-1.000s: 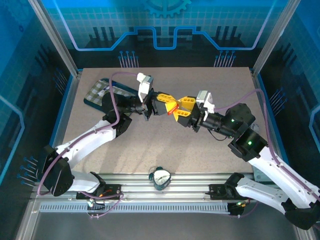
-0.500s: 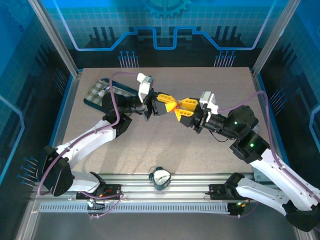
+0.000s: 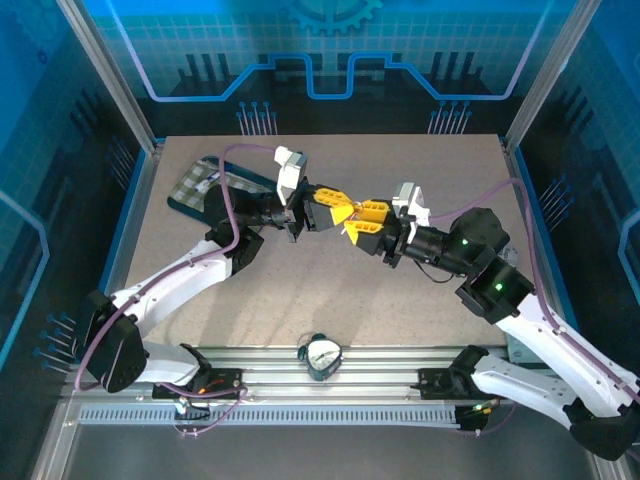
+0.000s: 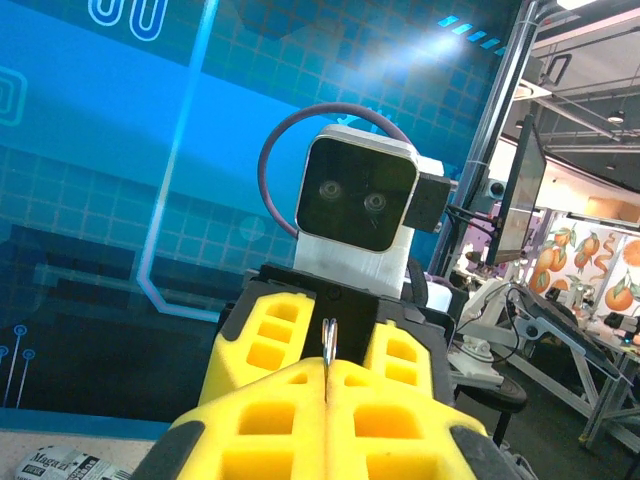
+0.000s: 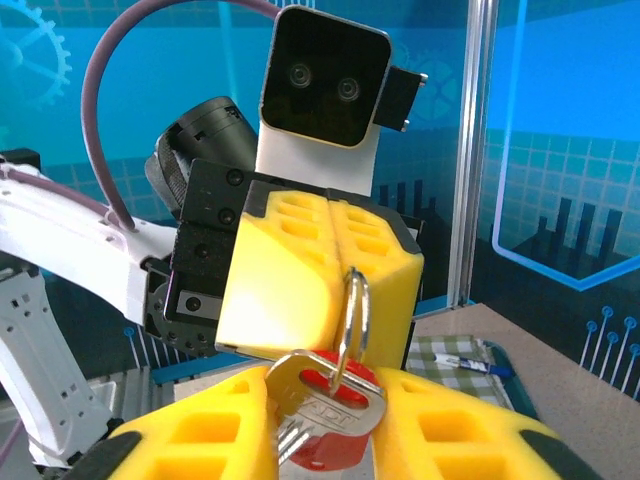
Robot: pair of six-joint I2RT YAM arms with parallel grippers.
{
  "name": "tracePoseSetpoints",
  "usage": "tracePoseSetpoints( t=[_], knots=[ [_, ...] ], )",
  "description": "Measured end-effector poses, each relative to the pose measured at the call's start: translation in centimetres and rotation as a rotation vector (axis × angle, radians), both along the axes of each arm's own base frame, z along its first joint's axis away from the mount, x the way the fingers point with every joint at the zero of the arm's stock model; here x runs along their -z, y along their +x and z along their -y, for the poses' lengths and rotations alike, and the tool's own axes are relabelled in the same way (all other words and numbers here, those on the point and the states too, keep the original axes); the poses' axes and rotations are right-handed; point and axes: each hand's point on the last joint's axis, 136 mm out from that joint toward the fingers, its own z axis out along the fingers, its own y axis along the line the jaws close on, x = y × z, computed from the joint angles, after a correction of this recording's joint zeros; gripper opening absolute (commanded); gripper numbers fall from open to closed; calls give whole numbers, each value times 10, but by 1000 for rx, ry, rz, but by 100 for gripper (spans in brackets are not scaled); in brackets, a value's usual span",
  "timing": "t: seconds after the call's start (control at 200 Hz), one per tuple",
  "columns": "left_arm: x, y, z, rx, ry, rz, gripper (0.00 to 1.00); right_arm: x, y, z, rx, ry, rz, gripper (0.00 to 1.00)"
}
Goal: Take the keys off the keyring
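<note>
Surface: beige table [image 3: 330,290], blue-walled cell.
Keyring [image 5: 354,305]: metal loop with red tag, held in mid-air above table centre.
Key [image 5: 322,405]: silver, hung on the loop, set between the right fingers.
Left gripper [image 4: 327,375]: fingers closed, loop pinched.
Right gripper [image 3: 355,222]: fingers narrowly parted around Key; grip cannot be told.

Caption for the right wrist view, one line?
Left gripper pinches the keyring while the key hangs between the right gripper's jaws.

Left gripper [image 4: 327,375] has its yellow fingers [image 4: 400,425] pressed flush together, thin metal keyring [image 4: 327,343] pinched edge-on in the seam, facing the other arm's white, black-faced wrist camera [image 4: 358,205].
</note>
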Motion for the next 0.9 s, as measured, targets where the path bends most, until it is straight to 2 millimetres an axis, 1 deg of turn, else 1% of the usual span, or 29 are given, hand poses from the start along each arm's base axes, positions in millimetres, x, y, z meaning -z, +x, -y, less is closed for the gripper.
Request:
tracePoseSetpoints(
  t=[0.08,0.16,0.31,0.41,0.525,0.62,0.745,0.795,0.815,0.9],
  knots=[
    [0,0,0,0,0,0,0,0,0,0,1,0,0,26],
    [0,1,0,-2,0,0,0,0,1,1,6,1,-2,29],
    [0,2,-1,-5,0,0,0,2,2,5,21,1,-10,33],
    [0,2,-2,-8,0,0,0,4,4,8,36,-2,-20,32],
    [0,2,-2,-9,3,-3,0,5,5,10,43,-3,-26,24],
    [0,3,-2,-10,4,-6,0,5,4,11,42,-1,-30,23],
    [1,3,-2,-10,6,-9,0,6,5,11,45,-2,-32,26],
    [1,3,-2,-10,8,-10,0,6,5,12,44,-3,-33,33],
    [1,3,-1,-10,9,-10,0,6,5,12,46,-4,-33,34],
    [1,3,-2,-10,9,-11,0,8,8,13,62,-7,-44,34]
  ],
)
